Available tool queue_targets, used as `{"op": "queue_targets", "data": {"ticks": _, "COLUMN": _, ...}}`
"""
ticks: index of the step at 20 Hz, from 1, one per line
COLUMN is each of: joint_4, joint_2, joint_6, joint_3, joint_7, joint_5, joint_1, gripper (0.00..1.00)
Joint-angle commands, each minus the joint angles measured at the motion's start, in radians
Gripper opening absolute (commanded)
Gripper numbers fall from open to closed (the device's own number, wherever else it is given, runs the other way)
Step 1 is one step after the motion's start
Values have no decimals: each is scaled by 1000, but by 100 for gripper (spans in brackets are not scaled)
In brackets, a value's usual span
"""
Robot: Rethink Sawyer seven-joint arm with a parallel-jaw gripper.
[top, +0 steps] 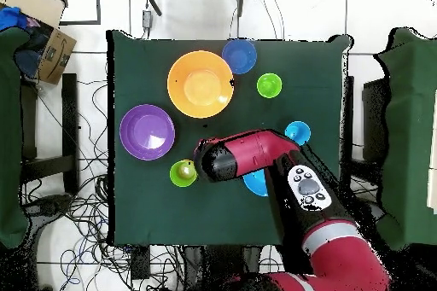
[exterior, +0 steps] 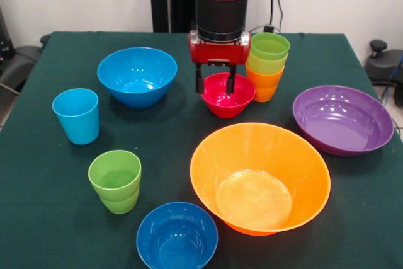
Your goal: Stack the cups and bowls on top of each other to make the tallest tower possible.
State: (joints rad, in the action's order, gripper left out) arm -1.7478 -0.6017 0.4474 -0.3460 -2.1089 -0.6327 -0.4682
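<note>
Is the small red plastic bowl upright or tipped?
Upright: the small red plastic bowl sits mouth-up on the green tablecloth, gripper straddling its rim.

A dark green cloth covers the table (exterior: 50, 218). In the overhead view a cardboard box (top: 49, 32) sits off the table's corner, with something blue (top: 10, 16) lying on top of it. Cables (top: 72, 219) trail across the pale floor around the table, thickest along one side.

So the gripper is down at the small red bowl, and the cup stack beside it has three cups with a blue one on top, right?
Not quite: in the front view, the top cup of the stack is lime green, not blue. The gripper is indeed down at the small red bowl.
</note>
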Motion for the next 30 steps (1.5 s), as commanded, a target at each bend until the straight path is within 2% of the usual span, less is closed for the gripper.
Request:
{"op": "queue_targets", "data": {"ticks": 1, "joint_4": 28, "joint_2": 38, "joint_6": 52, "joint_3": -26, "joint_7": 117, "joint_5": -61, "joint_1": 9, "gripper": 100}}
{"op": "queue_targets", "data": {"ticks": 10, "joint_4": 43, "joint_2": 85, "joint_6": 11, "joint_3": 29, "joint_7": 89, "joint_5": -120, "joint_1": 41, "gripper": 100}}
{"op": "queue_targets", "data": {"ticks": 14, "joint_4": 56, "joint_2": 73, "joint_6": 31, "joint_3": 29, "joint_7": 113, "joint_5": -125, "joint_1": 34, "gripper": 100}}
{"op": "queue_targets", "data": {"ticks": 22, "joint_4": 74, "joint_2": 104, "joint_6": 6, "joint_3": 27, "joint_7": 114, "joint_5": -153, "joint_1": 16, "gripper": 100}}
{"op": "queue_targets", "data": {"ticks": 30, "joint_4": 92, "joint_2": 160, "joint_6": -67, "joint_3": 41, "joint_7": 59, "joint_5": -192, "joint_1": 28, "gripper": 100}}
